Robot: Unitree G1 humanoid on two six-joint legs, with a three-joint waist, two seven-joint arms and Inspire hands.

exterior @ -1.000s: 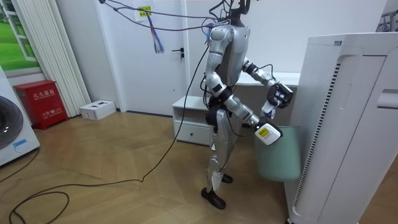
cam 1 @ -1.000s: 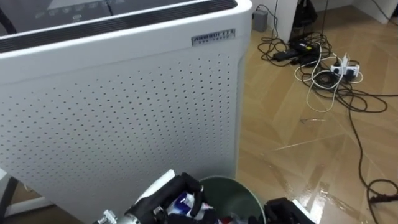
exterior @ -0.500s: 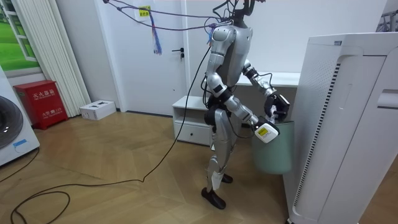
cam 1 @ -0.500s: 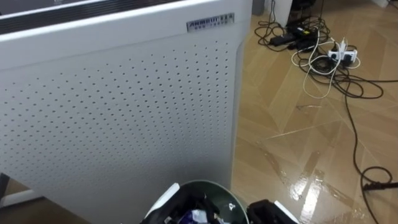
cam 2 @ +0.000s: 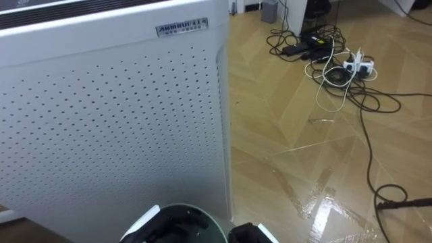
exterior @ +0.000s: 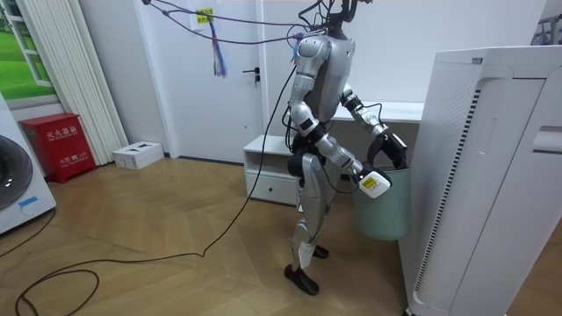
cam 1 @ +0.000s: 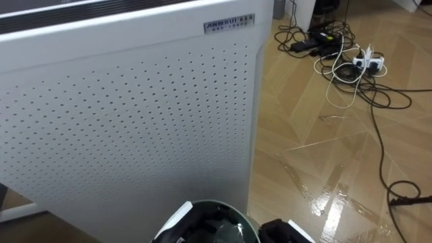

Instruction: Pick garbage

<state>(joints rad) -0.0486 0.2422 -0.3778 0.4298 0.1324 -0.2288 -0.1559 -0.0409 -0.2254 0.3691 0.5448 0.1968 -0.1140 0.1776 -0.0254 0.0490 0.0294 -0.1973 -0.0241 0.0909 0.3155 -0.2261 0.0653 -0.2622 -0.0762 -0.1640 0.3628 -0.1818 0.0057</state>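
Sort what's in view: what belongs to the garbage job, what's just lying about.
Job: green bin; left hand, down in the bin; right hand beside its rim.
Lying about: white perforated appliance; floor cables; red box; white box.

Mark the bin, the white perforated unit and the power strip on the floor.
bin (exterior: pixel 386 215), room view, on its green side wall.
white perforated unit (cam 1: pixel 135 121), left eye view, middle of its front panel.
power strip (cam 1: pixel 365 63), left eye view, on its white body.
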